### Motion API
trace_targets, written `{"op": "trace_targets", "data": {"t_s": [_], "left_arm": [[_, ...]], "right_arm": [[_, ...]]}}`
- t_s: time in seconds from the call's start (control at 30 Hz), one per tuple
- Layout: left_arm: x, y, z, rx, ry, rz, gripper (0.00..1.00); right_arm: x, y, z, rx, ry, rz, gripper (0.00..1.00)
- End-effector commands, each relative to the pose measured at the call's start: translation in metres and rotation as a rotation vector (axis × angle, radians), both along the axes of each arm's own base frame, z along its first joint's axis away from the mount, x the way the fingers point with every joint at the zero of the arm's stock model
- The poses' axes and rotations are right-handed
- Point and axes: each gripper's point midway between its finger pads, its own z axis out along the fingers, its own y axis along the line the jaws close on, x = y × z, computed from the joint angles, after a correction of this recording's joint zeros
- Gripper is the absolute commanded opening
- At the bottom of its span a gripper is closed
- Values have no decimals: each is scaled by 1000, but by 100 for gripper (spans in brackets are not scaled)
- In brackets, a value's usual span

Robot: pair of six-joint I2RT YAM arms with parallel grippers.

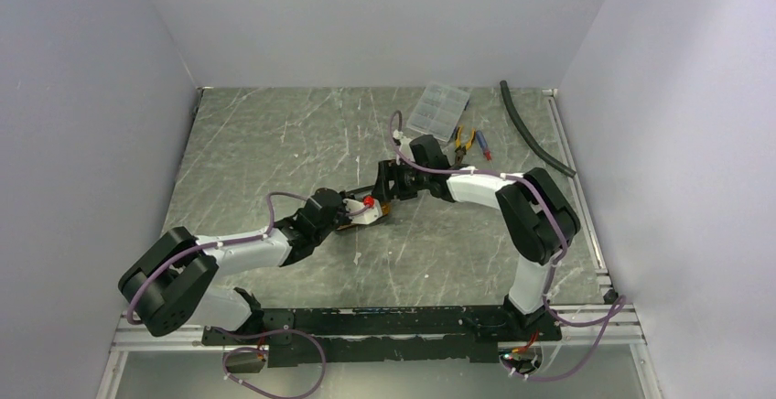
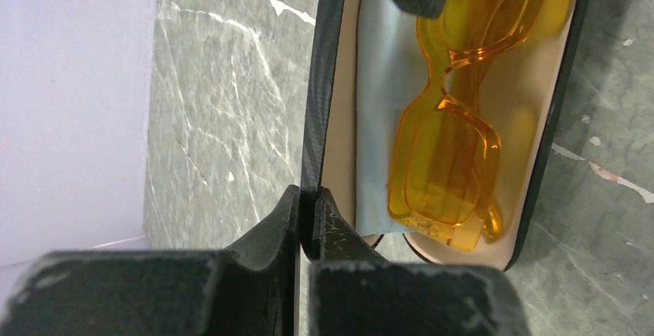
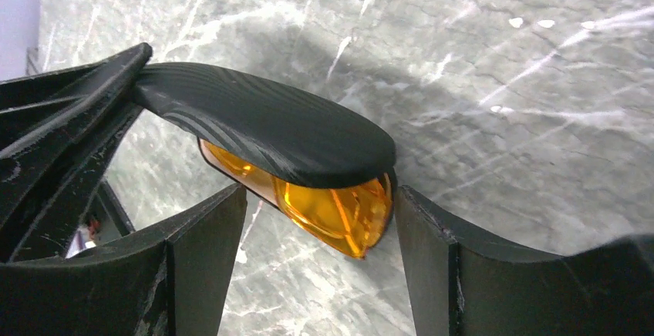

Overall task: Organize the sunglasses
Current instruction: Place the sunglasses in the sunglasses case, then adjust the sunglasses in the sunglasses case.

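Nearly done, by the look of it: shows the sunglasses (image 2: 447, 143) lying inside the open case (image 2: 324, 82) on a pale blue cloth (image 2: 378, 82), near the middle of the counter (image 2: 224, 105); leaves only the lid to shut, probably. Has the left gripper (image 2: 306, 220) clenched on the case's lid; has the right gripper (image 3: 320, 191) at the 3 o'clock end, jaws spread, straddling without pinching. Grey marbled counter, scuffed white; plain pale walls (image 1: 366, 15); compartment box (image 1: 439, 109), pliers (image 1: 464, 140) and hose (image 1: 535, 129) toward 1 o'clock.
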Motion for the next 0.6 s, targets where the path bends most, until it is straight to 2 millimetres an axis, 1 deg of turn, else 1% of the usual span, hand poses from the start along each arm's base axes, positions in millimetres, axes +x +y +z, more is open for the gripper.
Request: {"op": "trace_targets", "data": {"t_s": [0.0,0.17,0.27,0.4,0.57], "left_arm": [[8,-2,16,-31,-65,22,3],[9,-2,14,-26,-65,30,3],[9,-2,15,-30,-66,30,3],[9,-2,17,-36,-71,28,3],[9,-5,17,-43,-68,23,3]], "right_arm": [[16,-13,17,-68,-103,-49,73],[10,-18,16,-76,-96,-52,66],[4,-17,13,-57,-80,-43,60],[-2,-10,12,-11,-60,-25,47],[-2,-2,4,11,-25,-8,40]]}}
